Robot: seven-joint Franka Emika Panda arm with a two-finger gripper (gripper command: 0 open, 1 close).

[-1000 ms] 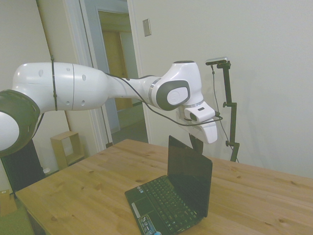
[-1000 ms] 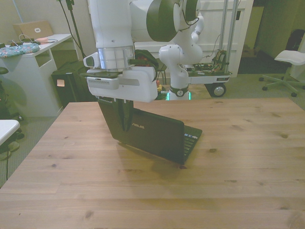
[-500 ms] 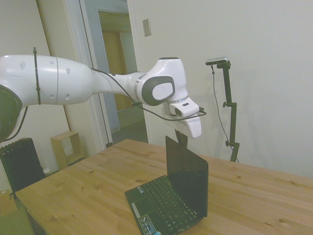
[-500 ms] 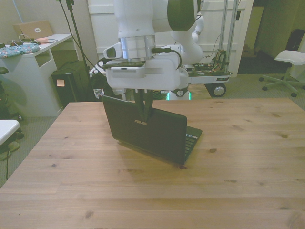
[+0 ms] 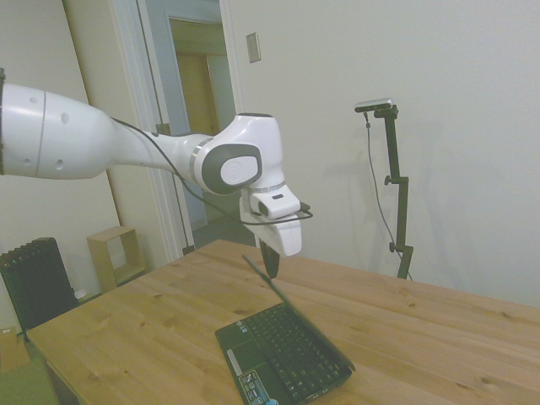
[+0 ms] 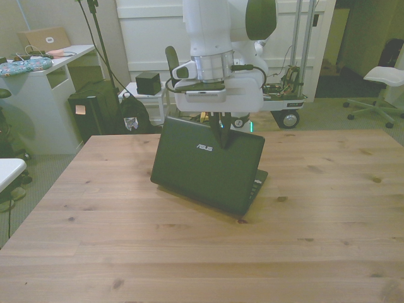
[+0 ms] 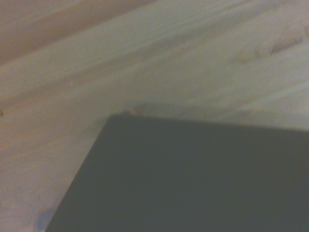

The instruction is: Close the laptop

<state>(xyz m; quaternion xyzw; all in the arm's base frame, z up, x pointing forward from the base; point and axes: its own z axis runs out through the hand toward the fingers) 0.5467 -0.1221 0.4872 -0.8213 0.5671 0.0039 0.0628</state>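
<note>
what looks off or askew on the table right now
Nothing looks damaged or spilled. The laptop sits skewed to the table's edges, one corner of its base toward the camera in the front view. Its lid leans partway down over the keyboard, with the tool at its top edge. That fits a half-done closing.

The wooden desk point(image 6: 315, 208) shows pale planks with dark knots. Beyond it, at the front view's left, a white side table point(image 6: 44, 95) carries a patterned plate point(image 6: 22, 65) and an open cardboard box point(image 6: 44, 39); a black bin point(image 6: 95, 113) stands beside it. A white office chair point(image 6: 382, 79) sits at the front view's right. In the side view, a doorway point(image 5: 198, 118), a black radiator point(image 5: 34, 283) and a small wooden cube shelf point(image 5: 114, 256) line the wall.
</note>
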